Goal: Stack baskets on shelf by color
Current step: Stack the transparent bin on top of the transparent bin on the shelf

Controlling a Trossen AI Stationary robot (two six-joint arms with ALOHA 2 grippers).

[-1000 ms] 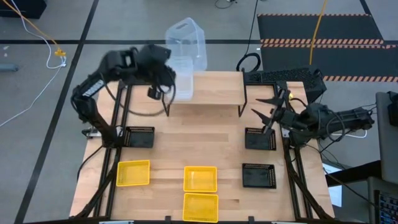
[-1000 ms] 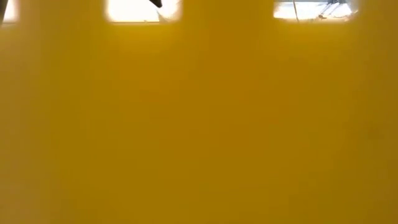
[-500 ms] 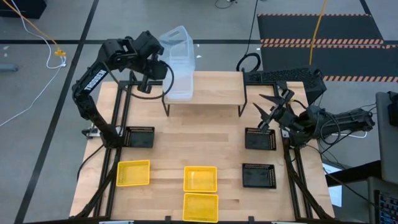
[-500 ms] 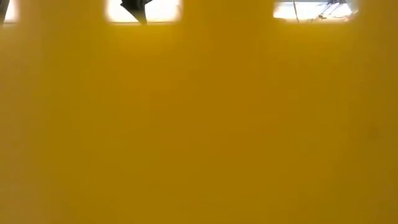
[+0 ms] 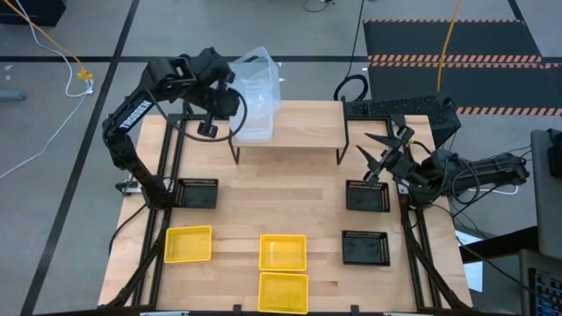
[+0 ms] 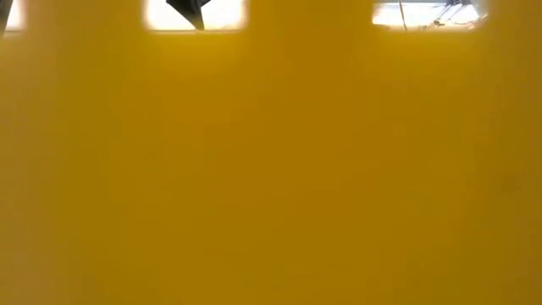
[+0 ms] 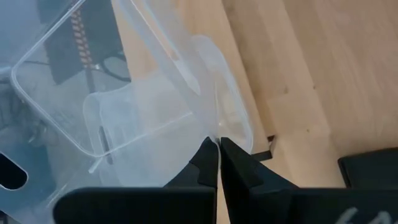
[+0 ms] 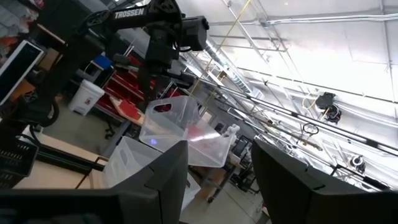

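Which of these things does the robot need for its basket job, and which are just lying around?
For the job:
- clear baskets, one pinched by the left gripper
- black baskets
- yellow baskets
- shelf
- right gripper, open and empty

Just lying about:
- bulky black thing behind the table
- yellow cable on the floor

Clear baskets [image 5: 255,92], 3 yellow baskets [image 5: 189,244], 3 black baskets [image 5: 364,248], light wood shelf [image 5: 303,123].

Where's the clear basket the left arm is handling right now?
In the high view, the clear basket hangs tilted over the shelf's left end, pinched in the left gripper above another clear basket.
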